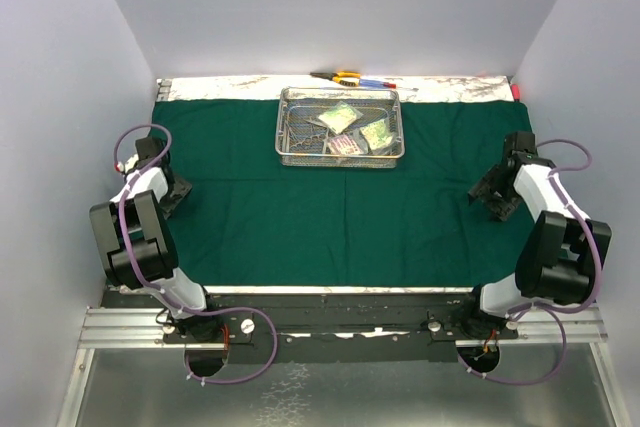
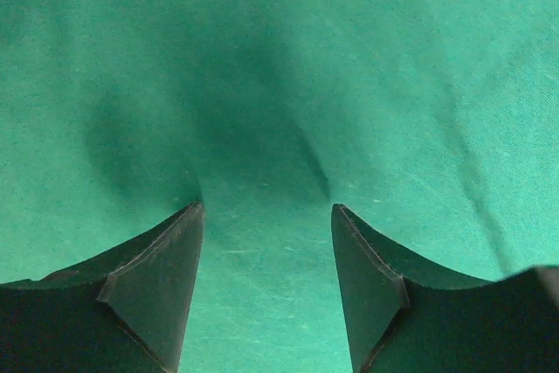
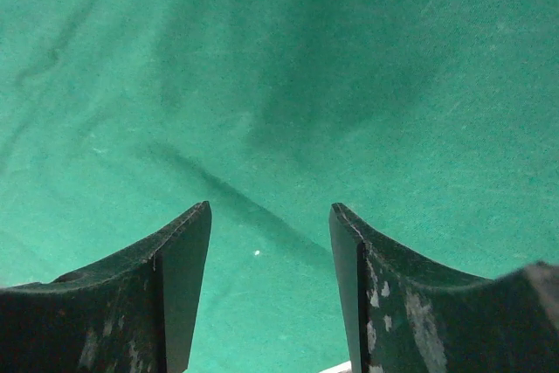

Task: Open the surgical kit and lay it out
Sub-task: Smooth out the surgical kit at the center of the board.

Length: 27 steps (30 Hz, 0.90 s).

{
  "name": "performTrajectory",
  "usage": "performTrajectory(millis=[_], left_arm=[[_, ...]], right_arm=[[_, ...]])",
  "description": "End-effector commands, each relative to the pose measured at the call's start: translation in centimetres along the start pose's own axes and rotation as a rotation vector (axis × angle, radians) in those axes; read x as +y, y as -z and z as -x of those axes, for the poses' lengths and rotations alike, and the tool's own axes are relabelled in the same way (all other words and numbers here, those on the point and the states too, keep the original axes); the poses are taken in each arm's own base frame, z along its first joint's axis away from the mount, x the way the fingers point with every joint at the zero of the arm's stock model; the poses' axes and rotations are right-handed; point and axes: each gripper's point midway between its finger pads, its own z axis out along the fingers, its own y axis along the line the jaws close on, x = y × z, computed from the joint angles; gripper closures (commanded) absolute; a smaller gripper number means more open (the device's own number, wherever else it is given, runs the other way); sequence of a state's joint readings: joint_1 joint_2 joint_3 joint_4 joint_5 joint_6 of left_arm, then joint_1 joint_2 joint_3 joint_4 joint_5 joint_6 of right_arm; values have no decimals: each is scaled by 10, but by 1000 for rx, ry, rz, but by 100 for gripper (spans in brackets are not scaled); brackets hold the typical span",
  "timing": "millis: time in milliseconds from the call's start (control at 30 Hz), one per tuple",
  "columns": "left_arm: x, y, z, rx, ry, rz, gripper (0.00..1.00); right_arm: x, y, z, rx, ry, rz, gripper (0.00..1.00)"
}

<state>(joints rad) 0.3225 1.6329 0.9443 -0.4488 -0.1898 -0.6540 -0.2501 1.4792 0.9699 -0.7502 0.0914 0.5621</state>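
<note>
The dark green cloth [image 1: 330, 217] of the surgical kit lies spread flat over the table. The steel wire-mesh tray [image 1: 282, 127] stands on it at the back centre and holds three clear packets [image 1: 338, 117]. My left gripper [image 1: 172, 195] is down at the cloth's left edge. In the left wrist view its jaws [image 2: 267, 205] stand apart, tips on the cloth [image 2: 262, 85], which puckers slightly between them. My right gripper [image 1: 490, 197] is down at the cloth's right edge. Its jaws [image 3: 271, 206] are also apart over the cloth [image 3: 279, 58], where a faint crease runs. Forceps and clamps cannot be made out.
A yellow-handled tool [image 1: 343, 76] and red and blue pens [image 1: 378, 82] lie behind the tray on the bare pale tabletop strip [image 1: 220, 87]. A small red object [image 1: 515, 92] sits at the back right corner. Grey walls close in on three sides.
</note>
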Motion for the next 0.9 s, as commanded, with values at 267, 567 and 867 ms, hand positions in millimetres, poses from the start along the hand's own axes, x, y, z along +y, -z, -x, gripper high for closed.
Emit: performTrajectory(millis=[267, 567, 867], left_arm=[[56, -17, -7, -7, 123, 183, 39], [63, -21, 0, -15, 138, 208, 39], [71, -20, 2, -24, 147, 228, 39]], right_arm=[[-34, -37, -36, 126, -2, -169, 42], [-70, -34, -47, 142, -2, -351, 41], [-62, -24, -44, 134, -26, -313, 43]])
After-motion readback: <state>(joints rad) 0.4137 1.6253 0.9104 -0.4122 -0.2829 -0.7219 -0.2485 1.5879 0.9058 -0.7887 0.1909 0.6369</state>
